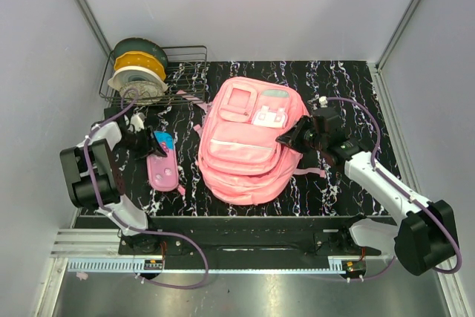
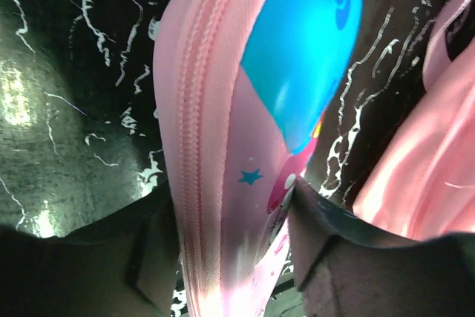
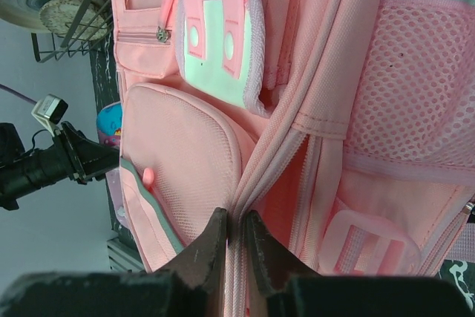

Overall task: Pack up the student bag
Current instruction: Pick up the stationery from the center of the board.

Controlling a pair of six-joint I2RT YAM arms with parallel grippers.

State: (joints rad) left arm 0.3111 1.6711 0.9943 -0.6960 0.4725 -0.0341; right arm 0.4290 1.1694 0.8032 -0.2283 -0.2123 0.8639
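Top view: student bag [image 1: 245,146] lies flat on the table [image 1: 349,183]; pencil case [image 1: 163,170] sits just left of it, with the left gripper [image 1: 154,143] at the case's far end; right gripper [image 1: 288,139] is at the bag's right edge.
Left wrist view: fingers [image 2: 319,257] press on both sides of the pencil case, pinching it.
Right wrist view: fingers [image 3: 204,250] are nearly together, nipping the bag's zip seam.

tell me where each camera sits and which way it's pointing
top external: above and behind the arms, looking down on the table; both arms, left gripper and right gripper show.
left wrist: looks along its fingers at the pencil case between them.
right wrist: looks along its fingers at the student bag.
shared: top and right wrist both show the student bag.
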